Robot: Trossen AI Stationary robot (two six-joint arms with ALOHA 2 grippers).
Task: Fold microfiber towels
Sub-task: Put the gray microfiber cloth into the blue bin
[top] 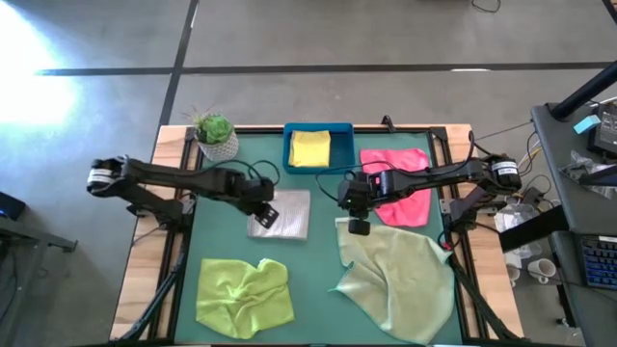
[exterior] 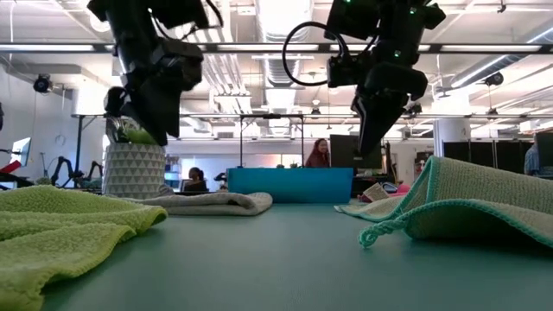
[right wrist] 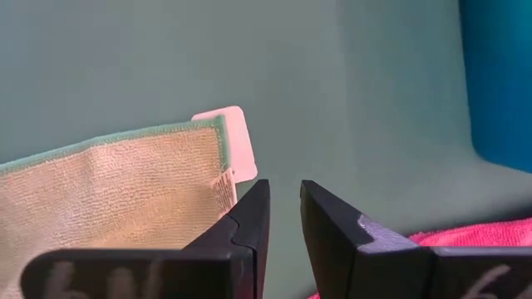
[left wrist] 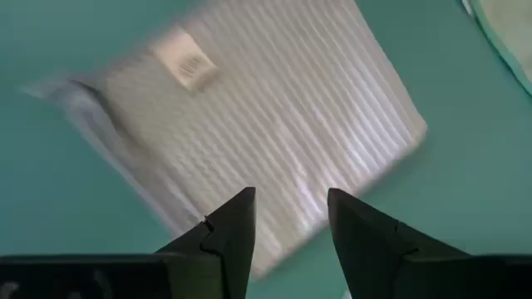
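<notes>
Green matting covers my worktop (top: 323,260), set in a wooden frame on a grey floor, with an open office and a few seated people (exterior: 317,154) showing far behind it.

Largest on the worktop is the pale sage green microfiber towel (top: 395,280), lying rumpled at the near right, its upper corner with a small white label (right wrist: 229,137) reaching up towards the middle. Next is the crumpled lime green microfiber towel (top: 243,295) at the near left. A hot pink microfiber towel (top: 403,185) lies spread at the far right, partly under my right arm. A light grey microfiber towel (top: 284,216), folded into a neat rectangle, lies near the centre. A blue rectangular plastic tray (top: 294,154) stands at the far edge with a folded yellow microfiber towel (top: 310,148) inside it. A small potted plant in a white faceted pot (top: 216,137) stands at the far left corner.

My left gripper (left wrist: 290,218) hangs over the near left edge of the grey towel, its fingers parted with nothing between them. My right gripper (right wrist: 284,209) hovers beside the labelled corner of the sage towel, the fingers set close with a narrow gap; from the wrist view they seem clear of the cloth, though one finger sits so near the hem that I cannot be sure it is not touching.
</notes>
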